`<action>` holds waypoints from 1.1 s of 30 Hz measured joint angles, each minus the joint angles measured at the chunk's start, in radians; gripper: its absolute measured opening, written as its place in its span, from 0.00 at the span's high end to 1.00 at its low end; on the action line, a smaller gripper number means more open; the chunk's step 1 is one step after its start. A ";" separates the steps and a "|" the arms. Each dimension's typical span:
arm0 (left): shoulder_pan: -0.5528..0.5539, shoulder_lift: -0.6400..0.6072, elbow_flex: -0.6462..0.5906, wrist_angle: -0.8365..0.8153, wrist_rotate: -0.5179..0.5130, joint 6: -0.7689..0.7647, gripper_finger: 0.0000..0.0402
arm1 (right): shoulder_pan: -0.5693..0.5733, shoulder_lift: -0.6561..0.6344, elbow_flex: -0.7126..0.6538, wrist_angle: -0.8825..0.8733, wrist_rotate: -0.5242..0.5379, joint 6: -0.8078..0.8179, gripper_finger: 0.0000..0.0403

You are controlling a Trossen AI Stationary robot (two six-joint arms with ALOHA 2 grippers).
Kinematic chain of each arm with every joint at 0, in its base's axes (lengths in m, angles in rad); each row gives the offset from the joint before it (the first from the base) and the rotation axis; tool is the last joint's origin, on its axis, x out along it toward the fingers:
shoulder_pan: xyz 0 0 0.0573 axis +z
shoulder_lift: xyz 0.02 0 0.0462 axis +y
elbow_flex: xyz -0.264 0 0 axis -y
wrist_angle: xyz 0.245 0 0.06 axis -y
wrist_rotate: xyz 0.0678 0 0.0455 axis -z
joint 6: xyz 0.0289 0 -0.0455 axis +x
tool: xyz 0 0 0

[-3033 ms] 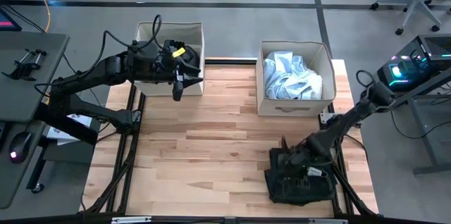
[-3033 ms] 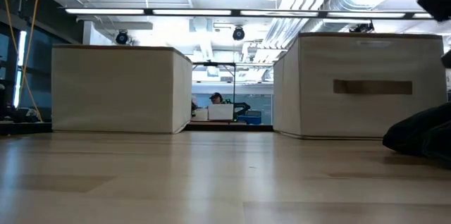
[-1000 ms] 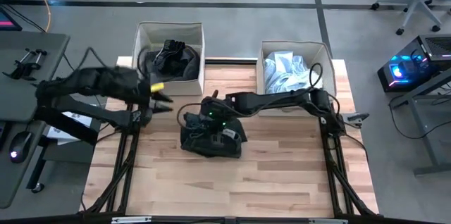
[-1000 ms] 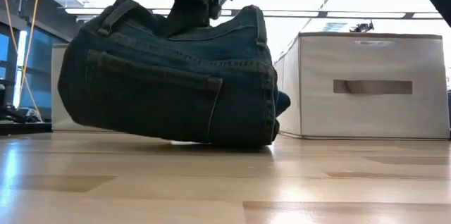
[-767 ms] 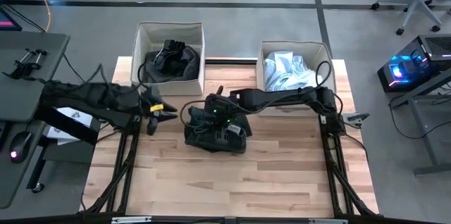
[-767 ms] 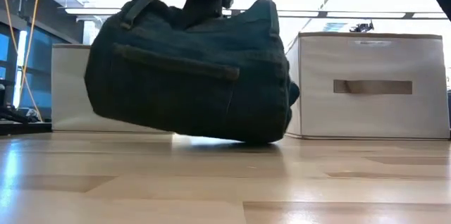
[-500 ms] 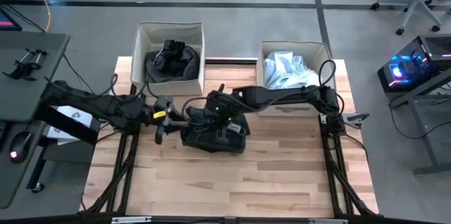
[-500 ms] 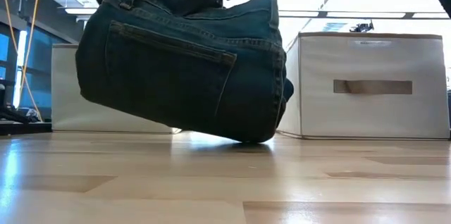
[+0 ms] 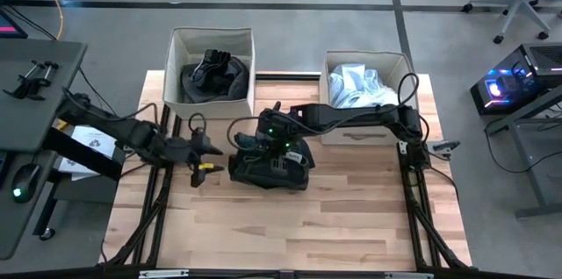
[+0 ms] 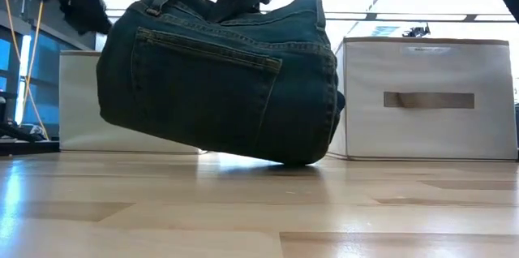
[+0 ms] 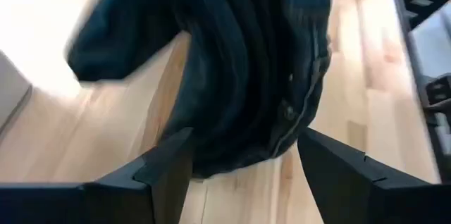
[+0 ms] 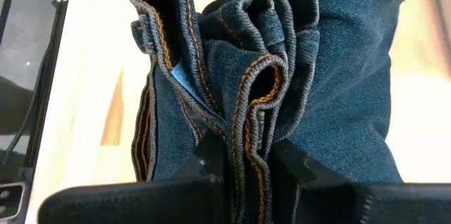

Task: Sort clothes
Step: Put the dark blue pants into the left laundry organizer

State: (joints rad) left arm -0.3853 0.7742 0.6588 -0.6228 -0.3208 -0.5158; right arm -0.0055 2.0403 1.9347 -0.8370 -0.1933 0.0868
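Note:
A bundled pair of dark denim jeans (image 9: 268, 163) hangs from my right gripper (image 12: 250, 168), which is shut on it at the table's middle. In the low view the jeans (image 10: 219, 88) tilt, with their left side raised and their lower right end (image 10: 296, 159) at the tabletop. My left gripper (image 11: 243, 164) is open, just left of the bundle, with both fingertips just short of the jeans. The left bin (image 9: 180, 46) holds dark clothes (image 9: 211, 73). The right bin (image 9: 399, 73) holds pale clothes (image 9: 360, 90). My right gripper pinches several bunched folds of the jeans' stitched top edge (image 12: 246, 122) between its two fingers. It comes at them from above, pointing down. The bundle hangs below the fingers, tilted, its left side clear of the table.
Both beige bins stand along the table's far edge, the left bin (image 10: 130, 100) behind the jeans and the right bin (image 10: 426, 100) beside them. Bare wood (image 9: 290, 226) lies toward the near edge. A desk with gear (image 9: 35, 77) stands off the table's left.
My left gripper has come away from the left bin, going toward the near edge and slightly left, and is now just short of the jeans. My right gripper has carried the jeans left to the table's middle and raised them; the bundle has tipped, its left side lifted off the table.

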 joint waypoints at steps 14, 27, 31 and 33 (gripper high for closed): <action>-0.010 0.004 -0.210 0.403 -0.137 0.121 0.19 | -0.060 0.000 0.000 0.051 -0.036 0.043 0.91; -0.004 0.040 -0.226 0.521 -0.376 0.159 0.18 | -0.068 -0.001 0.000 0.069 -0.045 0.067 0.91; 0.006 0.086 -0.269 0.633 -0.319 0.142 0.18 | -0.065 -0.001 0.000 0.080 -0.050 0.066 0.91; 0.021 0.109 -0.274 0.671 -0.319 0.143 0.18 | -0.065 -0.001 0.000 0.085 -0.050 0.067 0.91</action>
State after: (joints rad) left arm -0.3644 0.8836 0.3844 0.0483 -0.6402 -0.3727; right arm -0.0702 2.0392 1.9343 -0.7521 -0.2436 0.1534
